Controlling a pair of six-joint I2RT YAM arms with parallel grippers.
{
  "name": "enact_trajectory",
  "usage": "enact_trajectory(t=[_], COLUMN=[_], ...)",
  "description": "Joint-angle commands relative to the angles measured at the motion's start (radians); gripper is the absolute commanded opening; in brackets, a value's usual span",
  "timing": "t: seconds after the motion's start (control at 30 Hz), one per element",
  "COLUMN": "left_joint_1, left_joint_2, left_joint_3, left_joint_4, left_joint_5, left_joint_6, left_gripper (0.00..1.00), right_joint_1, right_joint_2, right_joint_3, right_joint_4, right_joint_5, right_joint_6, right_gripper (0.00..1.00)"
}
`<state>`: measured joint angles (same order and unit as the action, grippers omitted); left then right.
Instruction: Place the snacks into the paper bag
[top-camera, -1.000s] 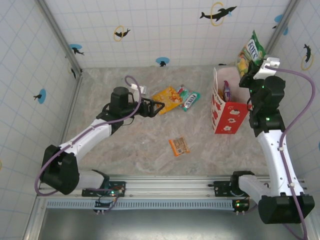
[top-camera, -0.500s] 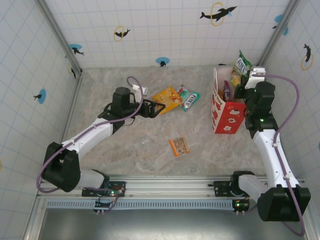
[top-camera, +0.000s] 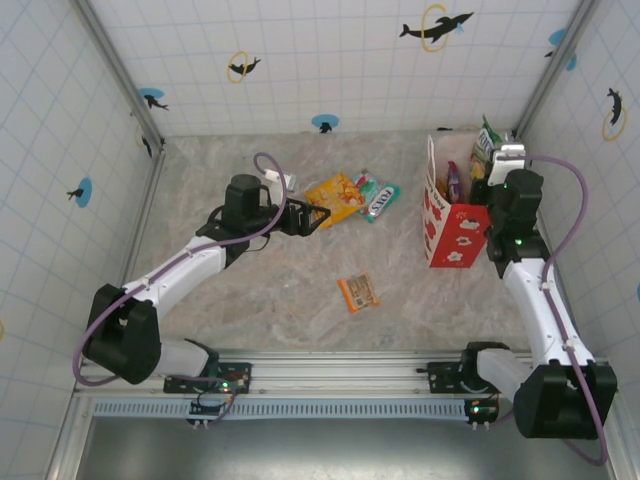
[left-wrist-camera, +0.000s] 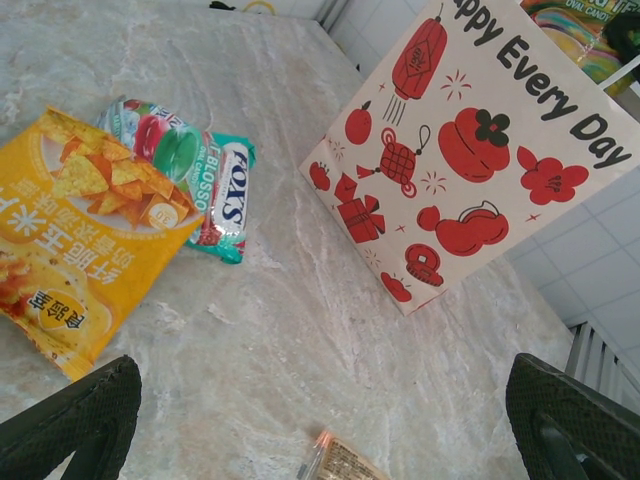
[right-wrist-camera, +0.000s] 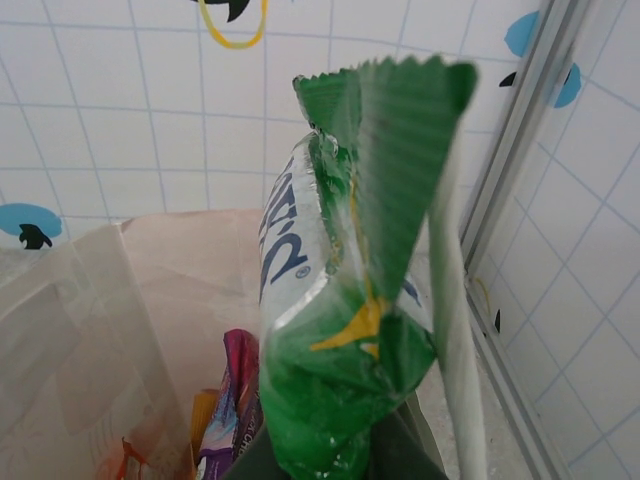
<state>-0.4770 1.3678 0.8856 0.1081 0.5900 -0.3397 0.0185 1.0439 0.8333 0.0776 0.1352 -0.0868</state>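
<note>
Top external: I see the orange bar (top-camera: 358, 293) nearest, lying on the table (top-camera: 250, 300). My left gripper (top-camera: 318, 215) has its jaws spread wide beside the yellow chip packet (top-camera: 334, 197) and teal packet (top-camera: 380, 202). Far right, my right gripper (top-camera: 503, 160) pinches the green packet (top-camera: 486, 138) in the paper bag's (top-camera: 457, 232) open top.

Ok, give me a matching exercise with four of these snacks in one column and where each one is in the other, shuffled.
Things:
1. green packet
2. yellow-orange chips pouch
3. small orange bar
4. purple packet

Places:
A. inside the paper bag
B. alone on the table, nearer its near edge
C. pinched in the right gripper above the bag's opening
D. flat on the table against the teal Fox's packet

Pairs: 1-C, 2-D, 3-B, 4-A
</note>
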Motion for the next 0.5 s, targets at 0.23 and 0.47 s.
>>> enact_trajectory(t=[0.23,0.47], left_joint_1=[-0.004,-0.004], left_joint_2=[-0.006,-0.001], left_joint_3=[0.021,0.029], left_joint_4=[-0.025,-0.031], left_joint_5=[-0.019,-0.025], left_joint_6=[0.030,0.028], left_gripper=[0.96,0.96], right_joint_1=[-0.008,-0.009], right_joint_2=[-0.047,-0.066], right_joint_3=[-0.012,-0.003], right_joint_4=[0.074,0.038], right_joint_5=[0.028,0.001], right_joint_6=[-0.013,0.002], right_gripper=[0.21,0.39])
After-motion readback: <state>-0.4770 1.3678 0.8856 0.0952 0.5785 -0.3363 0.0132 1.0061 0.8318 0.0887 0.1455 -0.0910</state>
